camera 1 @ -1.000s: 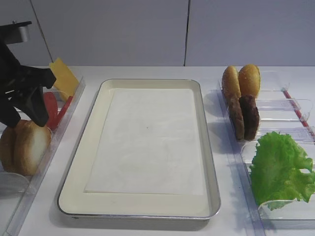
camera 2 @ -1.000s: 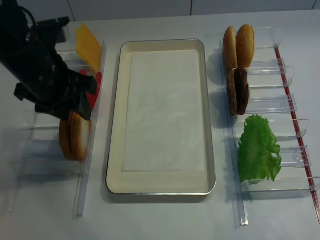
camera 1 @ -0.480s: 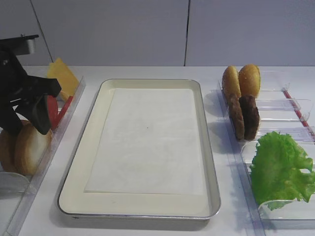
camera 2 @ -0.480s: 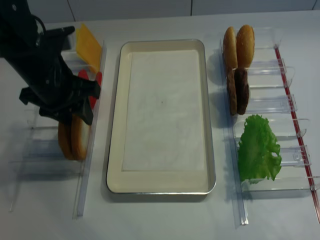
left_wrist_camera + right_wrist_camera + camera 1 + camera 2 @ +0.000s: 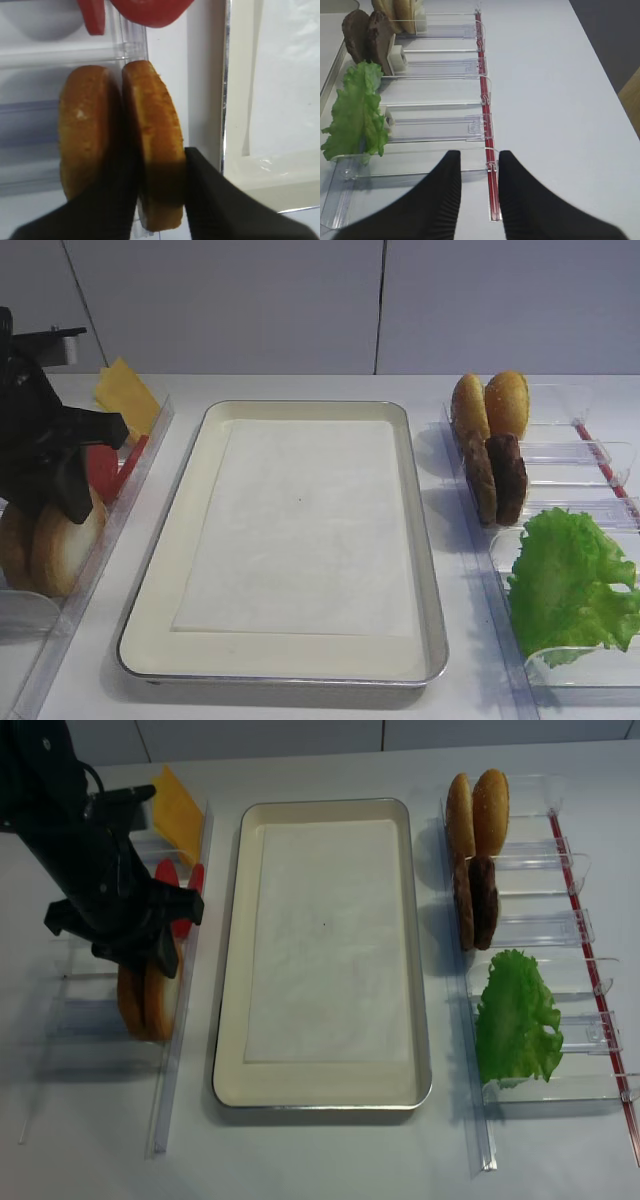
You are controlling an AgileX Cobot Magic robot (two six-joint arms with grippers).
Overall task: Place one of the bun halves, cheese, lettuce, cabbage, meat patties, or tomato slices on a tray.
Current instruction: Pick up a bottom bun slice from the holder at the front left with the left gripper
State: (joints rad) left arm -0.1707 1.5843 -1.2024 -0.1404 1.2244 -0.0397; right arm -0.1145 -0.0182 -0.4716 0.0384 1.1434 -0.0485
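Note:
Two bun halves stand on edge in the left clear bin. My left gripper [image 5: 160, 159] [image 5: 55, 512] [image 5: 140, 963] is shut on the bun half [image 5: 152, 125] nearer the tray. One finger sits between the two halves, the other against its tray-side face. The other bun half [image 5: 82, 130] stands just left of it. The tray [image 5: 160, 625] [image 5: 232, 970] lies in the middle, holding only its paper liner. Tomato slices [image 5: 105, 465] and cheese [image 5: 125, 390] are behind the buns. Patties [image 5: 497, 478] and lettuce [image 5: 570, 580] stand on the right. My right gripper [image 5: 479, 160] is part open, short of the right bins. No cabbage shows.
Two domed brown buns [image 5: 490, 405] stand behind the patties in the right clear bins [image 5: 440, 67]. A red strip [image 5: 485, 110] runs along those bins' outer edge. The left bin's clear wall [image 5: 175, 1050] separates the buns from the tray's rim.
My left gripper has come down over the buns and its jaws have closed from wide apart onto the bun half nearer the tray. The right side is unchanged.

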